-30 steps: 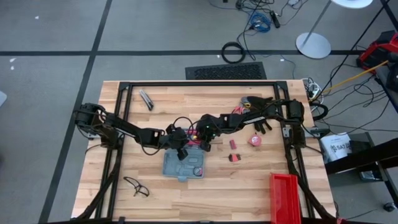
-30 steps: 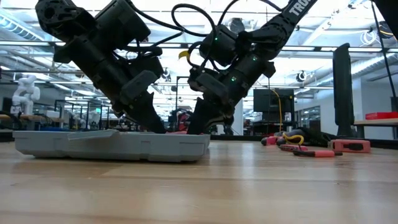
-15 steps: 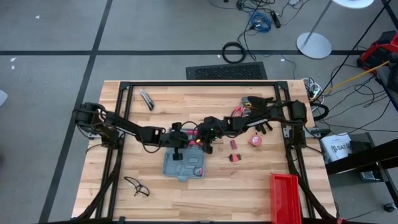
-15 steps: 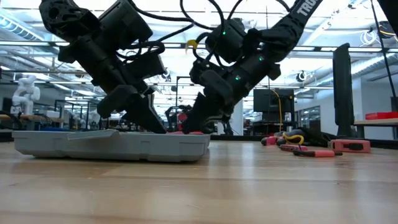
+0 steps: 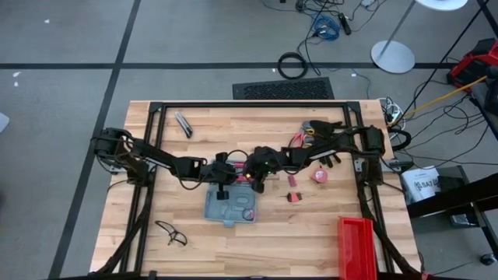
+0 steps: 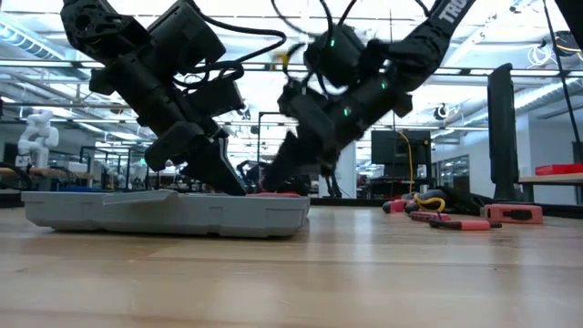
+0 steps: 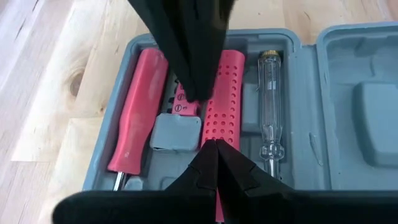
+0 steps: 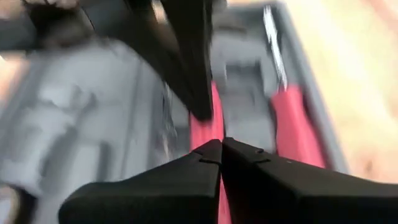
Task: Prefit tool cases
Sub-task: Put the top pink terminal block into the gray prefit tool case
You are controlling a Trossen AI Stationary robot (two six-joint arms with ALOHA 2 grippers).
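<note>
- 2 closed grippers, left (image 5: pixel 223 189) and right (image 5: pixel 257 185), meet over the open tool case (image 5: pixel 231 207), gripping nothing.
- Nearby: glasses (image 5: pixel 170 232), red bin (image 5: pixel 357 246).
- Right gripper has shifted slightly since earlier.

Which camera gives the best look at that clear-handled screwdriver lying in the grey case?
The left wrist view: the clear-handled screwdriver lies sharp in its slot of the tool case. The right wrist view shows only a blurred streak of it; the high and low views do not show it.
</note>
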